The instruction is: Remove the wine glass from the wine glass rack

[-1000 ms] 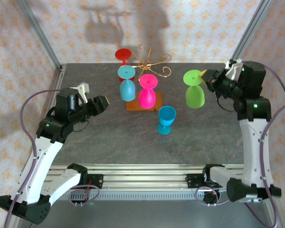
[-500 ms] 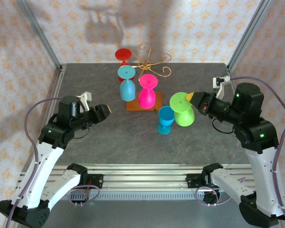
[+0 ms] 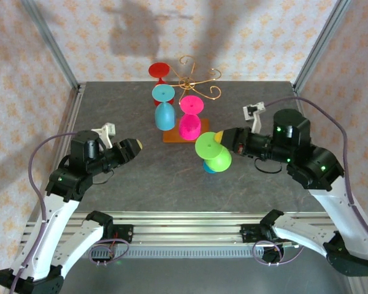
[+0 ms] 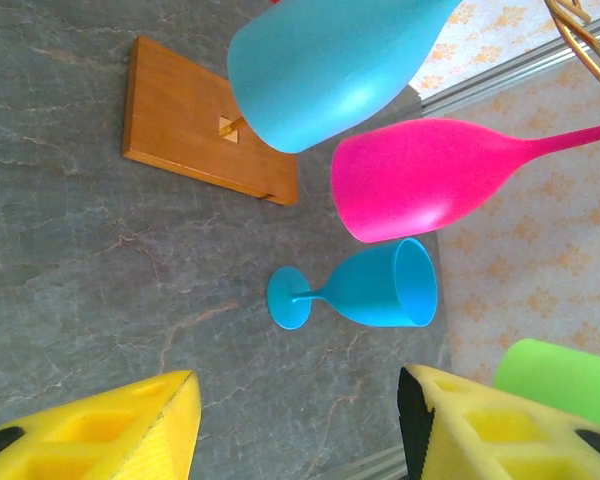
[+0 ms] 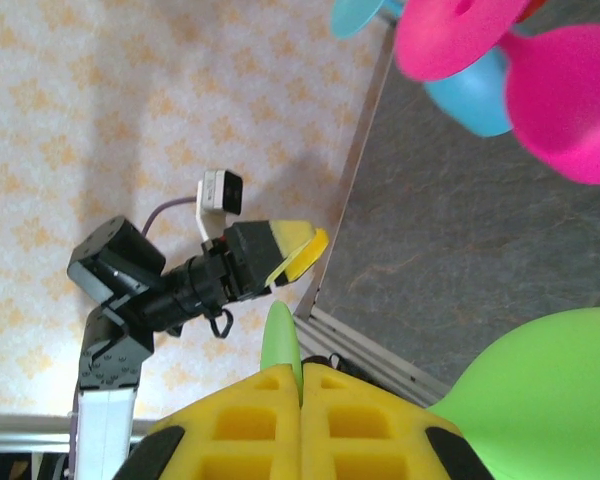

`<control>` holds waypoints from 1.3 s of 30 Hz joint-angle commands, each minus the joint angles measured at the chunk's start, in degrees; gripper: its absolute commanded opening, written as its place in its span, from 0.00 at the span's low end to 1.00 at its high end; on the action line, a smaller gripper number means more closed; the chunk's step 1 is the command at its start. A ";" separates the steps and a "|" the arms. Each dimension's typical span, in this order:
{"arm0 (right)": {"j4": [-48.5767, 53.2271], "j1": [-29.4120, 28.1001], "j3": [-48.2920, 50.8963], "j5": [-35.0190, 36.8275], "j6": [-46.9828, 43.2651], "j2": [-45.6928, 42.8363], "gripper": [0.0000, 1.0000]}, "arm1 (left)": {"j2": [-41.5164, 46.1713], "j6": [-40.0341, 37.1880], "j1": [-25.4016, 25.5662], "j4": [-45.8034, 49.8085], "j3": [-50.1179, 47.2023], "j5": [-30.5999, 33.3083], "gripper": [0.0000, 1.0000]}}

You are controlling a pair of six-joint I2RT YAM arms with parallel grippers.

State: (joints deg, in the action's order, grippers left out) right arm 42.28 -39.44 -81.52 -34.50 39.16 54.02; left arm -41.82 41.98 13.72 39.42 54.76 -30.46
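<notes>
The wine glass rack (image 3: 197,80) is gold wire on an orange-brown wooden base (image 3: 172,137) at the table's back centre. A light blue glass (image 3: 164,112) and a pink glass (image 3: 190,121) hang from it upside down, and a red one (image 3: 159,71) sits behind. My right gripper (image 3: 224,140) is shut on a green wine glass (image 3: 212,153), held tilted away from the rack and in front of its base. In the right wrist view the fingers (image 5: 301,385) pinch the glass by its foot (image 5: 279,340), the bowl (image 5: 545,385) to the right. My left gripper (image 3: 135,146) is open, left of the rack.
A blue goblet (image 4: 365,289) stands upright on the grey table (image 3: 141,184) in front of the base (image 4: 200,120), mostly hidden behind the green glass from above. Metal frame posts and patterned walls close in the back and sides.
The right arm has carried the green glass from the right side of the table leftward and nearer, to the front of the blue goblet. The left arm lowered slightly.
</notes>
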 commanded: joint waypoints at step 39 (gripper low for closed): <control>-11.44 -32.57 2.08 26.73 -26.61 29.56 0.00 | 9.35 1.49 -0.44 20.55 -6.06 0.91 0.55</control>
State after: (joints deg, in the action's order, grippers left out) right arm 34.13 -70.63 -80.31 -12.29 17.10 83.31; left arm -32.97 43.48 13.72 58.22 49.65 -29.17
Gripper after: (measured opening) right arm 0.047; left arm 0.551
